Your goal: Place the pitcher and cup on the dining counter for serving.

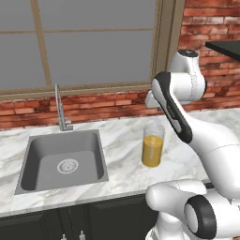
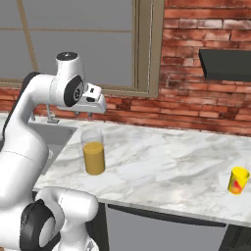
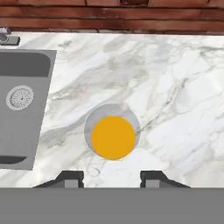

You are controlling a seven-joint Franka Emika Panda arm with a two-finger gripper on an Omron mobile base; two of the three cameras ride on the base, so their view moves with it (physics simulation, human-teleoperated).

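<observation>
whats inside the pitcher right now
Orange-yellow juice fills the lower half of the pitcher; the upper half is clear glass. From above, the hand view shows the juice as a solid orange disc that covers the bottom of the pitcher.

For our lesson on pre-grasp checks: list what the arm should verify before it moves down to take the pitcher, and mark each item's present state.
1. Pitcher upright on the worktop: ok.
2. Gripper above the pitcher, fingers apart: ok.
3. Gripper centred over the rim: not ok, the pitcher sits slightly ahead of the fingertips.
4. Space around the pitcher free, sink off to the side: ok.
5. Cup standing apart, out of the path: ok.
6. Opening wide enough for the pitcher: cannot tell.
</observation>
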